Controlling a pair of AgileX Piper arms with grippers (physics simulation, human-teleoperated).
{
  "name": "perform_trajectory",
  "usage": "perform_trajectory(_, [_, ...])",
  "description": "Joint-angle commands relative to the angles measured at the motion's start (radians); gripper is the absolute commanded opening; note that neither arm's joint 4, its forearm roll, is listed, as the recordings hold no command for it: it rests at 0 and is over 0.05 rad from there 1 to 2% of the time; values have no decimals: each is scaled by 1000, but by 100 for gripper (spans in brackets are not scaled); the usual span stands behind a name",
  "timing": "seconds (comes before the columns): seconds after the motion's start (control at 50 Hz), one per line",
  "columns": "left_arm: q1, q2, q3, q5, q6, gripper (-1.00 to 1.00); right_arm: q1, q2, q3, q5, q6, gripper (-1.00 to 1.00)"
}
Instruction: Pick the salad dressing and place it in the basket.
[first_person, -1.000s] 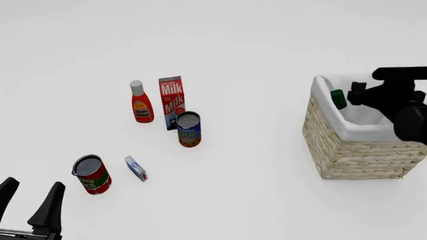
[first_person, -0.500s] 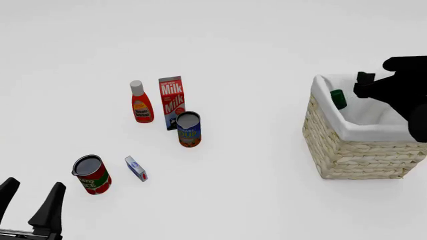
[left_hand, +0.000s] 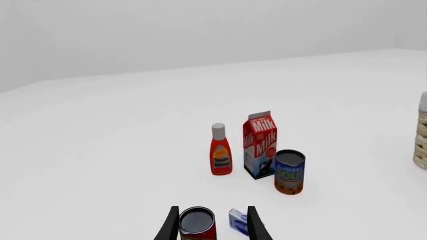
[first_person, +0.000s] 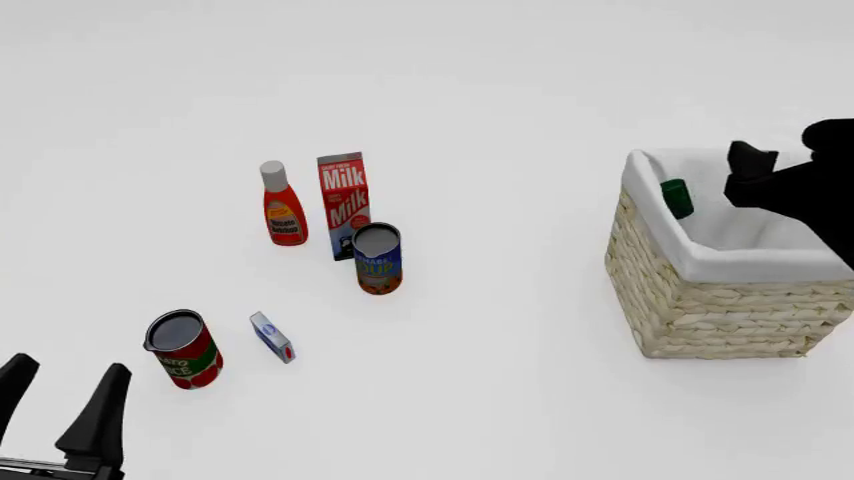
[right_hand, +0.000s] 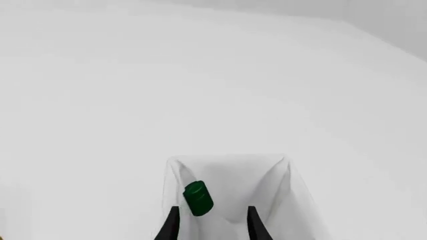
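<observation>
Front view: basket (first_person: 721, 310) sits at the right side of the white surface (first_person: 534, 100), wicker walls w/ white cloth lining over rim. Salad dressing (first_person: 678, 198) is inside it, only the dark green cap showing, leaning against the lining on the basket's left inner wall; body hidden. Right gripper (first_person: 754, 160) hangs above the basket opening, apart from the cap; right wrist view shows its two fingertips spread w/ nothing between, so jaws wide and empty, cap visible just beyond them. Left gripper (first_person: 60, 400) sits low at near-left corner of the surface, jaws wide, holding nothing. Rest of the items are grouped left of center, well apart from basket: red bottle (first_person: 282, 205) w/ white cap, milk carton (first_person: 344, 205) just beside it on the right, blue can (first_person: 378, 258) in front of the carton, red can (first_person: 182, 348) nearer the left gripper, small blue-white box (first_person: 272, 336) just beside the red can.
</observation>
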Motion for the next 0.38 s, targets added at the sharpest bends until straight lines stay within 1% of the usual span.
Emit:
perform_trajectory(0.02, [-4, 0, 0, -7, -1, 100, 26, -166, 89, 43, 12, 100])
perform_trajectory(0.28, [-2, 0, 0, -14, -4, 100, 58, -358, 174, 132, 34, 100])
perform_trajectory(0.38, [0, 0, 0, -12, -9, 100, 66, -415, 207, 152, 41, 100])
